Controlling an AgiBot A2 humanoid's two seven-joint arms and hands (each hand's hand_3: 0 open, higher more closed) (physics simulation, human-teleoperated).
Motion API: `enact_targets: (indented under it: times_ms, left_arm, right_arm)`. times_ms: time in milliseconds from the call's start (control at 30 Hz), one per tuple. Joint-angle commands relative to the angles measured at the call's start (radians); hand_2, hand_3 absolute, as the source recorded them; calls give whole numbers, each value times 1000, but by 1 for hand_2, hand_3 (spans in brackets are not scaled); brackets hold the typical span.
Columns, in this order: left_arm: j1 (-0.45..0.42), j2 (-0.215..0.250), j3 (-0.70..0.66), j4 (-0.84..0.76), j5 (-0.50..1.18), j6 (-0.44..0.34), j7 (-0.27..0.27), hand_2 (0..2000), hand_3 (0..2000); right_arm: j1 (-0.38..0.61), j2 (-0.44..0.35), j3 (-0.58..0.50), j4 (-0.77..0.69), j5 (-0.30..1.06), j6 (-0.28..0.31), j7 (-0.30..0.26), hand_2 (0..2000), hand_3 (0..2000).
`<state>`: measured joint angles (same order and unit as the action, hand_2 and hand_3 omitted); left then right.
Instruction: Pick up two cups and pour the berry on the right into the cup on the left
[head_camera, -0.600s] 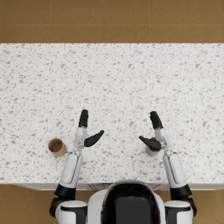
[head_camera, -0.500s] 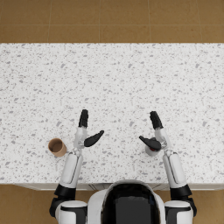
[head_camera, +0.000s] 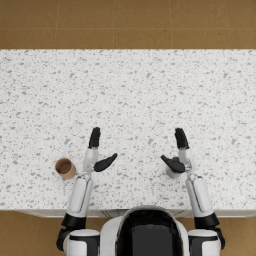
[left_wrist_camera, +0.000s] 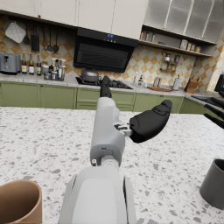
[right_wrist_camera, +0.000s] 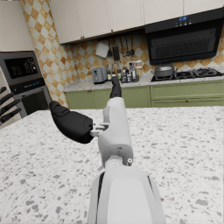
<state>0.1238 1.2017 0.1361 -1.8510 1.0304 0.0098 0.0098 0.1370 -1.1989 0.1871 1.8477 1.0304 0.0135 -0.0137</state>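
Across most of the head view the white speckled terrazzo countertop (head_camera: 130, 100) is stretching from edge to edge, with a strip of brown tiled floor (head_camera: 125, 22) lying beyond its far side, and we are holding both of our white arms up over the counter's near part. Our left hand (head_camera: 98, 152) is hovering released above the stone, its fingers (head_camera: 94, 137) pointing away from us and the thumb jutting inward, holding nothing; the left wrist view is showing that same hand (left_wrist_camera: 131, 118) spread the same way. Our right hand (head_camera: 177, 152) is mirroring it, fingers apart and empty, with the thumb reaching toward the middle; the right wrist view is showing it (right_wrist_camera: 89, 118) with nothing in it either. Just outside our left forearm, the small brown open-topped paper cup (head_camera: 65, 168) is standing upright on the counter, apart from the hand. Under our right thumb, the small dark grey cup (head_camera: 173, 171) is standing partly hidden by the hand, and we cannot tell whether the hand is touching it; the left wrist view is showing it (left_wrist_camera: 214, 183) upright. We cannot see the berry.
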Motion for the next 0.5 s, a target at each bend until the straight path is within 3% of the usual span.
enact_targets:
  times_ms: [33, 267, 333, 500]
  left_arm:
    - [-90, -18, -126, -85, 31, -3, -3, 0, 0]
    - [-206, 23, -321, -149, 251, -9, -9, 0, 0]
    - [-241, 72, -405, -152, 290, -9, -9, 0, 0]
    - [-326, 127, -506, -151, 323, -10, -10, 0, 0]
  right_arm:
    - [-90, 38, -64, 100, 31, -4, 4, 0, 0]
    - [-216, 54, -174, 165, 251, -13, 13, 0, 0]
    - [-268, 55, -212, 168, 290, -13, 13, 0, 0]
    - [-369, 46, -262, 184, 324, -13, 14, 0, 0]
